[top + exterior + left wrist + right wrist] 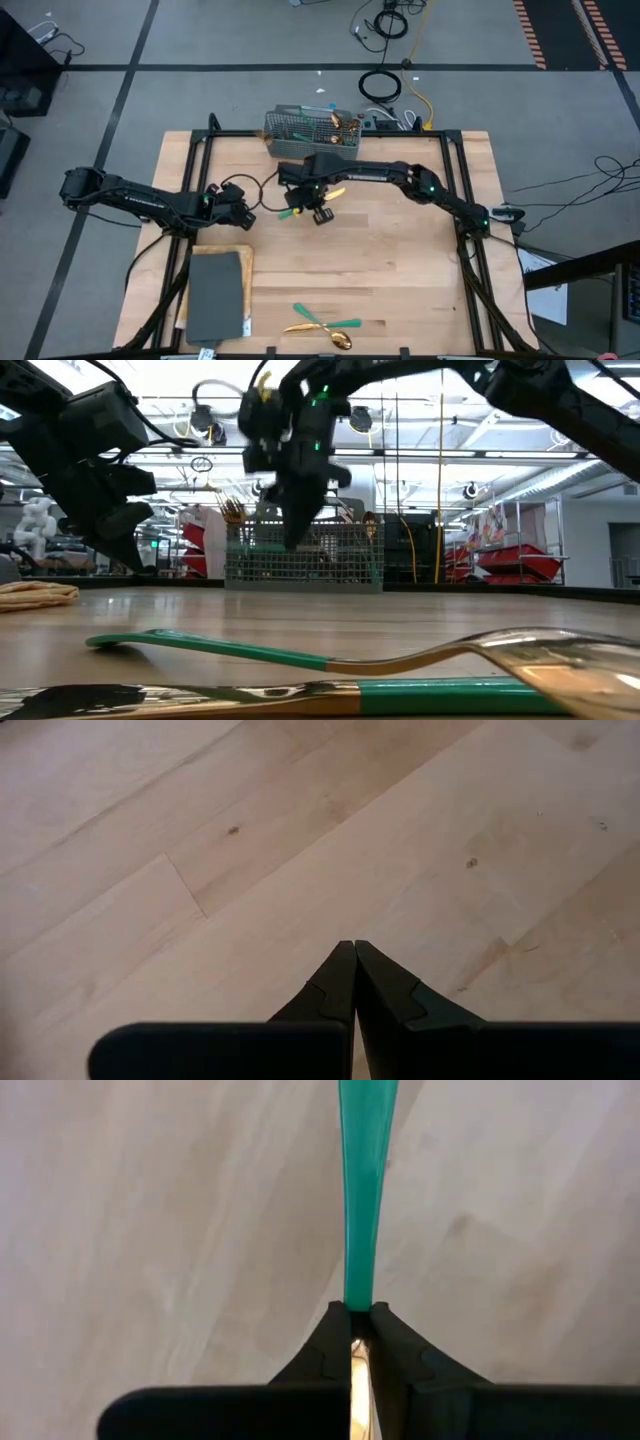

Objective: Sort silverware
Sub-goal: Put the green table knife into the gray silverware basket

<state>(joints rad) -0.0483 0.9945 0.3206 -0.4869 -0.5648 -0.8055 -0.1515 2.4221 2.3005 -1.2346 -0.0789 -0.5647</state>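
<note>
Entry, overhead frame read from its bottom edge upward. Nearest, at bottom centre, two loose pieces of silverware [322,328] lie crossed on the wooden table [400,270], gold heads and teal handles, touching each other; in the table-level frame they fill the foreground. To their left, at lower left of the overhead frame, a dark grey pad [216,294] lies flat on a pale cloth [243,258]. Mid-frame, left of centre: my left pincer [243,212] hangs over bare wood, fingers [340,982] pressed tip to tip, nothing between them, well apart from every utensil. Mid-frame, centre: my right pincer [316,207] is clamped on one utensil [312,203]. In that wrist frame its teal handle [360,1190] runs straight out from between the fingertips [398,1342] toward the frame's top, and a sliver of gold shows in the slot behind the tips, so the grip sits about where handle meets head. In the overhead frame the green end pokes out to the left of the pincer and the gold head to its right. The table-level frame shows this pincer raised clear of the tabletop. Farthest, at upper centre, just beyond the right pincer: the grey wire-mesh basket [300,136] at the table's back edge, with more silverware [342,126] standing in it, heads and handles mixed; exact count cannot be read.
</note>
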